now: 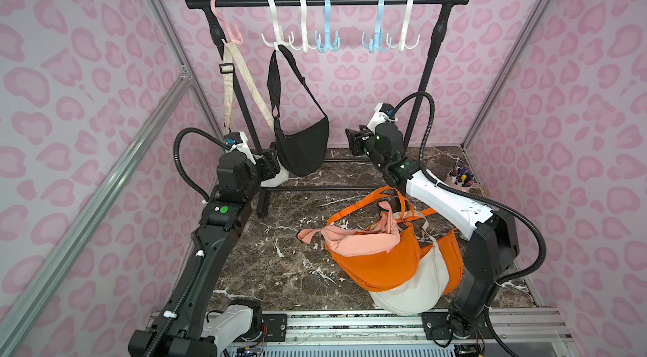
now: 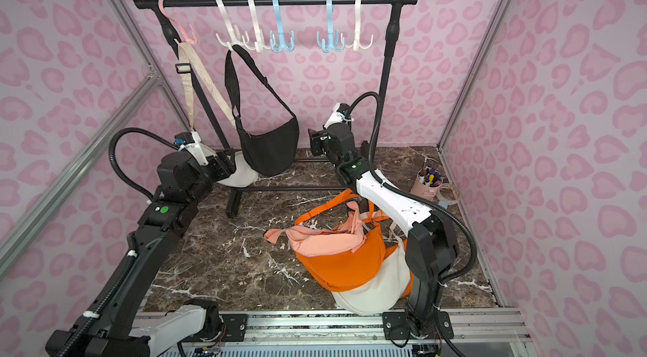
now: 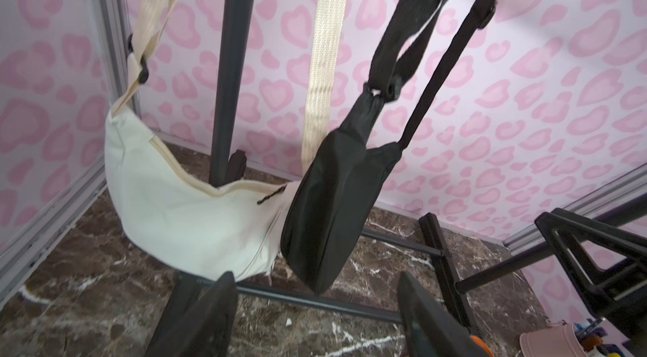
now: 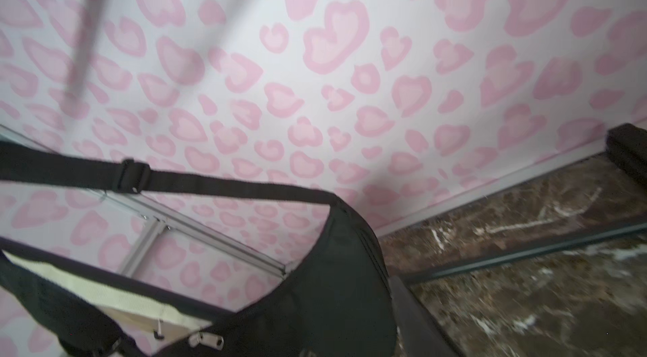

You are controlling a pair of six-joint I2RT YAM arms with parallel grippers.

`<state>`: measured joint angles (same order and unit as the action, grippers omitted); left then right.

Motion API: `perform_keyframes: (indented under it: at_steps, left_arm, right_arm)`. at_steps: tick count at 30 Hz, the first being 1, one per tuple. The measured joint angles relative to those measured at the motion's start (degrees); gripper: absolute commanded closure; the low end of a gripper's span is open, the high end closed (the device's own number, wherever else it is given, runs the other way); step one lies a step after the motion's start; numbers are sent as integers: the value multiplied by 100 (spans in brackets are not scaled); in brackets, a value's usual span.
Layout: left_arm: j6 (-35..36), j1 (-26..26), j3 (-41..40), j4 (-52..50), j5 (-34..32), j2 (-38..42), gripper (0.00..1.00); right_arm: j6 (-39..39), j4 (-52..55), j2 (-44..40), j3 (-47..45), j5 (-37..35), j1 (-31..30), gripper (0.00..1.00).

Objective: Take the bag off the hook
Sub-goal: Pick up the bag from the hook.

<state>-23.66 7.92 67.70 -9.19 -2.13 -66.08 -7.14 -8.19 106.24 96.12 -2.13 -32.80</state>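
Black bag (image 1: 303,148): hangs by its strap from white hook (image 1: 274,23) on rail (image 1: 350,0), far side, left of centre.
Cream bag (image 3: 189,211): just left of it, hung from pink hook (image 1: 232,35).
Left fingers (image 3: 210,313): apart, empty, close to both bags' lower ends.
Right fingers (image 1: 352,141): just right of black bag; spread not discernible.

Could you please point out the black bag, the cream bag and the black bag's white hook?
black bag (image 1: 303,148): in a top view, body middle.
cream bag (image 3: 196,218): left wrist view, front panel.
white hook (image 1: 274,19): in a top view, stem.
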Motion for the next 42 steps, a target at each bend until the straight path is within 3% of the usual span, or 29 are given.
perform_keyframes:
  at_steps: [6, 17, 25, 30, 33, 35, 38, 42]
  left_arm:
    - [245, -190, 953, 181, 577, -837, 26]
    - [737, -343, 2481, 348, 1530, -2118, 26]
    - [1021, -426, 3071, 236, 2015, -2745, 28]
    - [1040, -457, 3187, 188, 2166, -2933, 39]
    - [1038, -490, 3202, 175, 2232, -2951, 58]
    - [1029, -498, 3202, 177, 2273, -2951, 77]
    - [1034, -533, 3213, 177, 2337, -2962, 94]
    - [1008, -564, 3351, 140, 2409, -3010, 97]
  right_arm:
    - [-76, -321, 940, 1051, 431, 293, 47]
    - [219, -975, 3056, 3261, 2105, 483, 43]
    - [146, -1222, 4769, 5302, 2468, 511, 30]
    - [7, -1753, 5388, 5755, 2304, 511, 33]
    - [-59, -2041, 5626, 5914, 2131, 509, 39]
    - [-87, -2184, 5777, 6061, 2041, 496, 42]
    - [-87, -2291, 5939, 6218, 1906, 448, 47]
    - [-87, -2446, 6019, 6227, 1810, 391, 52]
